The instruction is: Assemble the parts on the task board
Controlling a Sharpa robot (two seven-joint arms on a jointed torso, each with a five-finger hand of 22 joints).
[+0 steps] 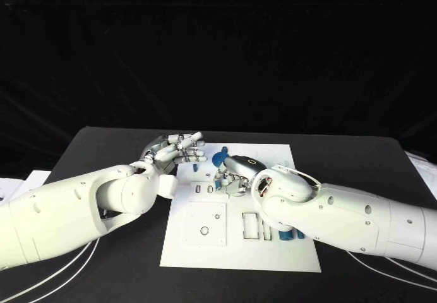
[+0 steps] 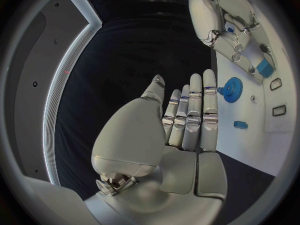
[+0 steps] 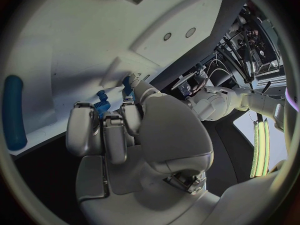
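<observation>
task board (image 1: 273, 252) white, lies mid table (image 1: 100, 265), near edge toward robot. blue cylinder part (image 1: 293, 235) near board's right side, just beside right arm. right hand (image 1: 239, 172) over board middle, fingers curled around small blue part (image 3: 103, 104), holding it well above plate. left hand (image 1: 173, 150) at board's far left corner, fingers straight and together, holding nothing. blue gear part (image 2: 233, 89) on board beyond left fingertips (image 2: 209, 75).

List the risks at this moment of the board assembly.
The right hand curls over small blue parts on the task board; the view does not settle its grip, so one may slip. The left hand, open, hovers near the blue gear and might nudge it.
</observation>
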